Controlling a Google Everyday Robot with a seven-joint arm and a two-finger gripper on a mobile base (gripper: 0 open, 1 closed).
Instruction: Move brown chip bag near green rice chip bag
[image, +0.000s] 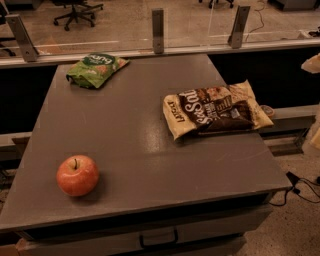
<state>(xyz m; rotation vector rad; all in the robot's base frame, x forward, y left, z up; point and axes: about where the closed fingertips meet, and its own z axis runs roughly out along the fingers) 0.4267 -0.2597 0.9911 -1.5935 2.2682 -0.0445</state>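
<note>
One brown chip bag (215, 107) is seen, laid flat on the right side of the grey table (135, 135). Its right end is at the table's right edge, and its left end is turned toward the middle. One green rice chip bag (95, 69) is seen too, laid at the back left of the table, close to the back edge. The two bags are kept well apart, and a wide strip of bare grey top is left between them. One red apple (77, 175) is set upright near the front left, away from both bags and a little way in from the front edge. Bare top is also found in front of the green bag and to its right, along the back edge. Behind the table, one long rail is seen, with three metal posts (158, 30) stood along it. One drawer handle (159, 239) is seen under the front edge. Only a small pale part of the gripper (311, 63) is seen, at the far right side, off the table and past the brown bag. It is not touching either bag. It is fully open.
</note>
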